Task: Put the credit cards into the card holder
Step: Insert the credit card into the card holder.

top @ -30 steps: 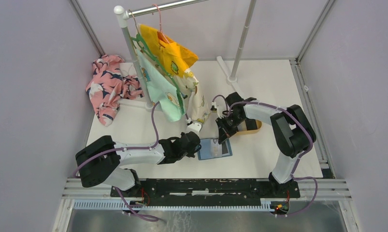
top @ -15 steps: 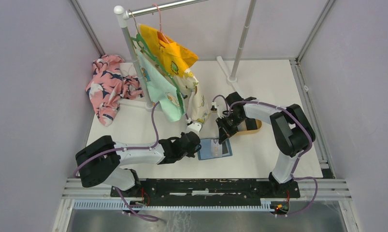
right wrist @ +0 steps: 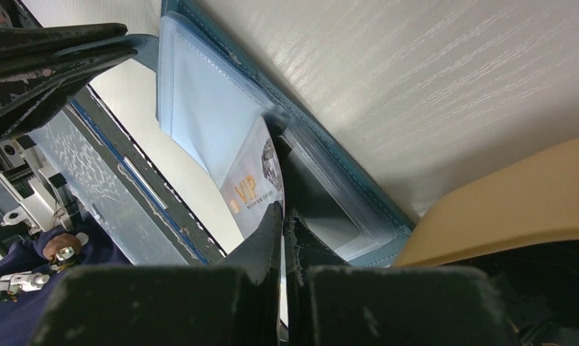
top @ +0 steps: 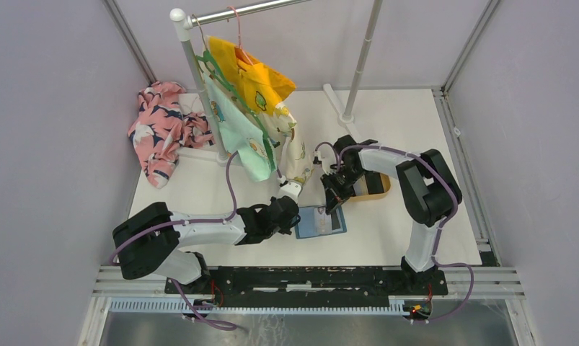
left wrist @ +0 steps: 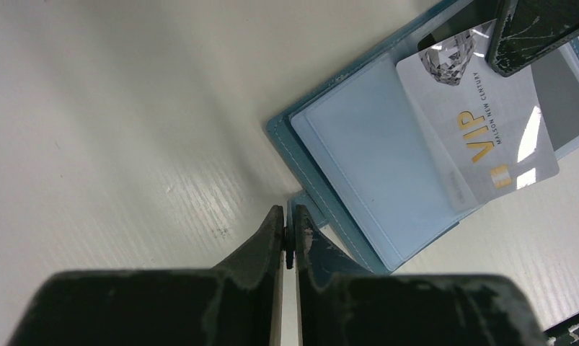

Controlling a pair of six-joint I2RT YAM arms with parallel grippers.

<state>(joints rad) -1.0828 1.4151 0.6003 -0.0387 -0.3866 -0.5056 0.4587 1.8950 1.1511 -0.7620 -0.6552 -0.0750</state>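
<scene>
Card holder (top: 306,223): teal-blue, opened flat on the white tabletop (top: 387,238) between the two arms, pale blue pockets facing up, beside a tan tray (top: 378,185). One holder and one card (left wrist: 481,144) are visible. The card is silver-white with gold "VIP" lettering and a dark end. In the top view the holder's long axis runs left to right; the card's runs across it, dark end pointing away from the bases. Right tool (right wrist: 283,216) is pinched on the card; left tool (left wrist: 290,234) is narrowly clamped on the holder's edge.
</scene>
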